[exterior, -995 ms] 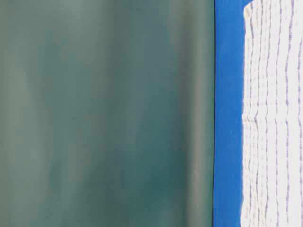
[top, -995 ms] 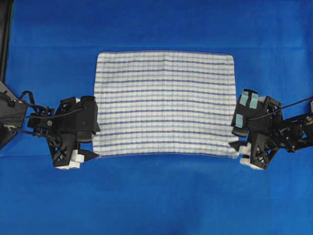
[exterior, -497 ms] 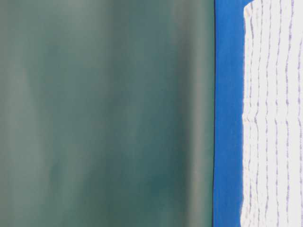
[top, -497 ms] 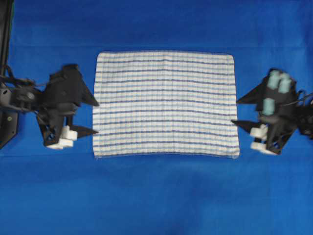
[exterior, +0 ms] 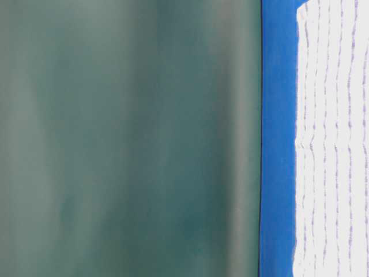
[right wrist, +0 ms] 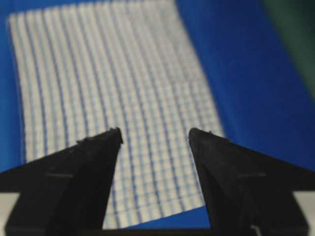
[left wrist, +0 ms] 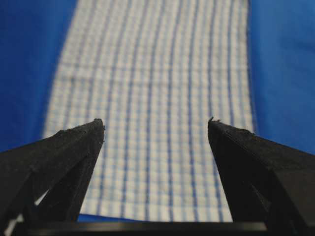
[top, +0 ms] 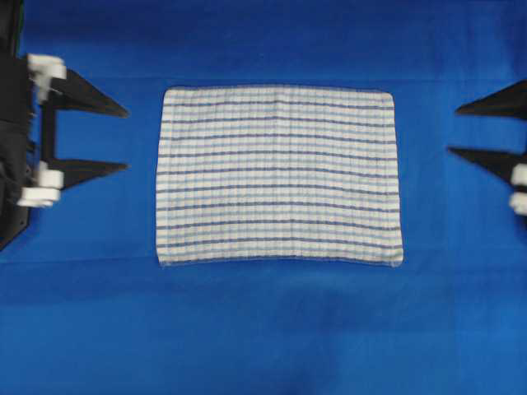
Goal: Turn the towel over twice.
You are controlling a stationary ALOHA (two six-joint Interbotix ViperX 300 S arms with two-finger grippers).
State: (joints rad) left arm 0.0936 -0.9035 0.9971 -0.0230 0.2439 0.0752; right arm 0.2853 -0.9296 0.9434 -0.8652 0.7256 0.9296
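The towel (top: 278,174) is a white cloth with thin dark-blue and light-blue stripes, spread flat in the middle of the blue sheet. My left gripper (top: 127,140) hangs off its left edge, open and empty, with a gap of bare sheet between fingertips and cloth. On the other side my right gripper (top: 454,130) stands open too, well clear of the right edge. Both wrist views look down the length of the towel (left wrist: 152,73) (right wrist: 108,73) between wide-spread black fingers; the left gripper (left wrist: 155,121) and the right gripper (right wrist: 155,131) hold nothing. The table-level view catches the towel (exterior: 331,144) lying flat.
The plain blue sheet (top: 263,329) covers the whole table. A black frame (top: 8,33) stands at the far left edge. A dull green backdrop (exterior: 127,138) rises behind the table.
Both grippers have drawn back outward from the towel's near corners and moved toward the far side. The towel has stayed flat, its near edge unchanged.
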